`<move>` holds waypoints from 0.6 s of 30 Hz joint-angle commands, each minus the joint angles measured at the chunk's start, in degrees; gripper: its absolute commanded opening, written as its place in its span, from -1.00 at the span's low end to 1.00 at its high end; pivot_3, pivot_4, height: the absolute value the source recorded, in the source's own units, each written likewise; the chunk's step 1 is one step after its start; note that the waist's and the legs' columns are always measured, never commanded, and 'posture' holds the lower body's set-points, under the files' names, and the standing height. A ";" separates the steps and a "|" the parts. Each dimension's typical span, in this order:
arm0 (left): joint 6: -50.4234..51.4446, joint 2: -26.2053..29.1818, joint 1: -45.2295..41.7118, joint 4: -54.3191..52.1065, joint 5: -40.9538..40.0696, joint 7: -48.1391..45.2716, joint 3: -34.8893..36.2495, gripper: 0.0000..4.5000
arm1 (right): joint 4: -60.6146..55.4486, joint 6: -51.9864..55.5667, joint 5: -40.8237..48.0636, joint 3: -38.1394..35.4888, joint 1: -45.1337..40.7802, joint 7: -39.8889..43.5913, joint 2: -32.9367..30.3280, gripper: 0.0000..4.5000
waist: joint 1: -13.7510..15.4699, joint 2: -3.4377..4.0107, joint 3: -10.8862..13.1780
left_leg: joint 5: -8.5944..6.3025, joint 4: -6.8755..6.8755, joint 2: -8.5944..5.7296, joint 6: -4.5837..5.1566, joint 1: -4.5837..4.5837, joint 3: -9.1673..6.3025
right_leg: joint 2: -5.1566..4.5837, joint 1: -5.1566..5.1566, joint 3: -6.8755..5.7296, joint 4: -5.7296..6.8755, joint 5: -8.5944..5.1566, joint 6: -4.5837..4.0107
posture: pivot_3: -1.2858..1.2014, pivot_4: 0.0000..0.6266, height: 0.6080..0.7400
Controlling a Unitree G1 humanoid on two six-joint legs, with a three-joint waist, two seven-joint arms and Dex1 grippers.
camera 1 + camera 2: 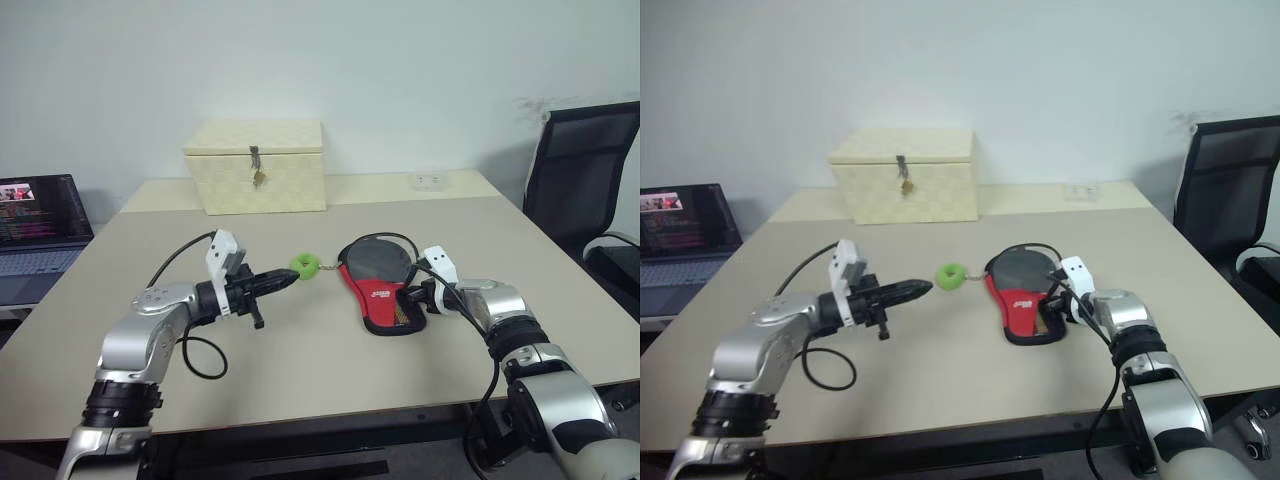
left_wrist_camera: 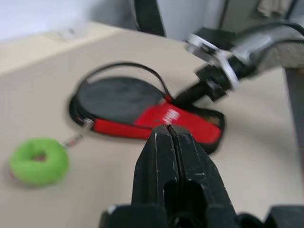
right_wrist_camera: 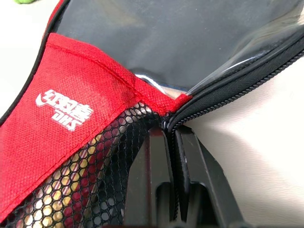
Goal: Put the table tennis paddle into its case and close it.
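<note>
— Where the case (image 1: 378, 288) lies flat mid-table, what is the right gripper (image 3: 172, 135) doing?
— Its two fingers are pinched together on the case's zipped edge, at the handle end beside the mesh. Pale wood shows through that mesh.
— And the paddle?
— Inside the case; its dark face shows under the clear panel.
— The left gripper (image 1: 288, 277)?
— Fingers together, holding nothing, raised above the table, tip near the green ring (image 1: 306, 265) chained to the case.

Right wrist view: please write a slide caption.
Right hand shut on the zip edge of the black-and-red fabric paddle case lying on the beige table.
</note>
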 commanded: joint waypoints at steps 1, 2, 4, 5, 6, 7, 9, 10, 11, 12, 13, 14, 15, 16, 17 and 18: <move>1.95 2.55 2.16 -5.57 -3.30 -2.65 1.10 -1.00 | -7.74 6.35 3.25 2.12 3.15 2.89 4.26 -0.99 | -0.17 0.00 0.00 | 0.00 -0.13 0.00 0.00 0.00 0.02 | 0.02 -0.08 0.02 0.01 -0.04 -0.09 | 0.03 -0.52 1.00; 2.60 3.08 3.26 -6.70 -3.90 -3.10 1.13 -1.00 | -11.36 8.64 4.00 2.31 4.44 2.31 5.15 -0.99 | -0.25 0.00 0.00 | 0.00 -0.30 0.00 0.00 0.01 0.03 | 0.04 -0.15 0.02 0.01 -0.08 -0.17 | 0.03 -0.52 1.00; 3.71 3.96 5.45 -9.01 -5.06 -3.74 1.20 -1.00 | -19.03 13.11 5.20 3.07 7.60 0.52 7.17 -0.99 | -0.52 0.00 0.00 | 0.00 -0.46 0.04 0.00 -0.02 0.02 | 0.10 -0.27 0.12 0.02 -0.12 -0.33 | 0.03 -0.52 1.00; 4.02 4.25 6.13 -9.78 -5.47 -3.81 1.21 -1.00 | -21.75 14.75 5.51 3.18 8.73 -0.23 7.80 -0.99 | -0.57 0.00 0.00 | -0.04 -0.49 0.08 -0.06 -0.03 0.00 | 0.20 -0.30 0.23 0.03 -0.18 -0.51 | 0.03 -0.52 1.00; 4.62 4.40 6.90 -10.75 -6.14 -3.73 1.39 -1.00 | -24.69 16.58 5.72 3.04 9.99 -1.51 8.81 -0.99 | -0.61 0.00 0.00 | -0.10 -0.51 0.15 -0.14 -0.02 -0.02 | 0.29 -0.33 0.26 0.07 -0.24 -0.65 | 0.03 -0.52 1.00; 5.05 4.49 7.38 -11.41 -6.65 -3.59 1.54 -1.00 | -26.81 17.98 5.83 2.84 10.86 -2.45 9.47 -0.99 | -0.62 0.00 0.00 | -0.12 -0.59 0.23 -0.17 -0.04 -0.06 | 0.38 -0.37 0.25 0.06 -0.27 -0.71 | 0.03 -0.52 1.00; 5.99 4.91 8.70 -13.13 -7.79 -3.54 1.94 -1.00 | -32.31 21.60 6.72 2.73 13.40 -4.00 10.89 -0.99 | -0.62 0.00 0.00 | -0.15 -0.66 0.31 -0.22 -0.03 -0.07 | 0.49 -0.41 0.22 0.06 -0.35 -0.81 | 0.03 -0.52 1.00; 6.24 5.10 9.12 -13.64 -8.15 -3.45 2.07 -1.00 | -34.43 22.95 7.11 2.88 14.39 -4.45 11.22 -0.99 | -0.61 0.00 0.00 | -0.15 -0.69 0.35 -0.22 -0.05 -0.07 | 0.53 -0.42 0.20 0.06 -0.37 -0.82 | 0.03 -0.52 1.00; 6.51 5.36 9.60 -14.15 -8.53 -3.38 2.22 -1.00 | -36.59 24.25 7.48 3.11 15.39 -4.84 11.40 -0.99 | -0.60 0.02 0.01 | -0.16 -0.70 0.37 -0.23 -0.05 -0.08 | 0.54 -0.43 0.17 0.06 -0.42 -0.85 | 0.03 -0.52 1.00; 6.77 5.88 10.42 -14.74 -9.05 -3.62 2.54 -1.00 | -39.50 26.05 7.94 3.24 16.65 -5.47 11.71 -0.99 | -0.55 0.02 0.01 | -0.17 -0.70 0.37 -0.25 -0.06 -0.07 | 0.54 -0.43 0.15 0.06 -0.46 -0.83 | 0.03 -0.52 1.00; 6.97 6.39 11.19 -15.28 -9.52 -3.89 2.89 -1.00 | -42.26 27.83 8.46 3.26 17.79 -6.03 11.99 -0.99 | -0.54 0.02 0.01 | -0.17 -0.70 0.37 -0.26 -0.09 -0.07 | 0.55 -0.43 0.11 0.05 -0.47 -0.82 | 0.03 -0.52 1.00; 7.13 6.92 11.94 -15.75 -9.98 -4.14 3.24 -1.00 | -44.99 29.69 9.11 3.24 18.89 -6.62 12.27 -0.99 | -0.52 0.03 0.02 | -0.18 -0.69 0.37 -0.27 -0.13 -0.07 | 0.54 -0.44 0.07 0.04 -0.47 -0.82 | 0.03 -0.52 1.00; 7.28 7.47 12.63 -16.12 -10.42 -4.46 3.59 -1.00 | -47.46 31.28 9.70 3.31 19.92 -7.20 12.45 -0.99 | -0.47 0.04 0.03 | -0.18 -0.69 0.36 -0.28 -0.13 -0.07 | 0.54 -0.44 0.07 0.03 -0.48 -0.82 | 0.03 -0.52 1.00; 7.42 8.02 13.32 -16.39 -10.79 -4.76 4.01 -1.00 | -49.97 32.80 10.32 3.62 21.07 -7.62 12.45 -0.99 | -0.42 0.04 0.03 | -0.18 -0.69 0.35 -0.28 -0.15 -0.08 | 0.53 -0.46 0.04 0.03 -0.49 -0.83 | 0.03 -0.52 1.00; 7.48 8.44 13.78 -16.56 -11.10 -4.91 4.25 -1.00 | -51.73 33.88 10.75 3.83 21.86 -8.00 12.44 -0.99 | -0.35 0.04 0.03 | -0.18 -0.68 0.35 -0.29 -0.19 -0.10 | 0.53 -0.47 0.00 0.02 -0.50 -0.82 | 0.03 -0.52 1.00; 7.50 8.73 14.10 -16.70 -11.36 -4.95 4.42 -1.00 | -52.91 34.65 11.09 3.95 22.36 -8.35 12.42 -0.99 | -0.16 0.04 0.03 | -0.18 -0.68 0.35 -0.29 -0.22 -0.11 | 0.53 -0.50 -0.01 0.01 -0.50 -0.82 | 0.03 -0.52 1.00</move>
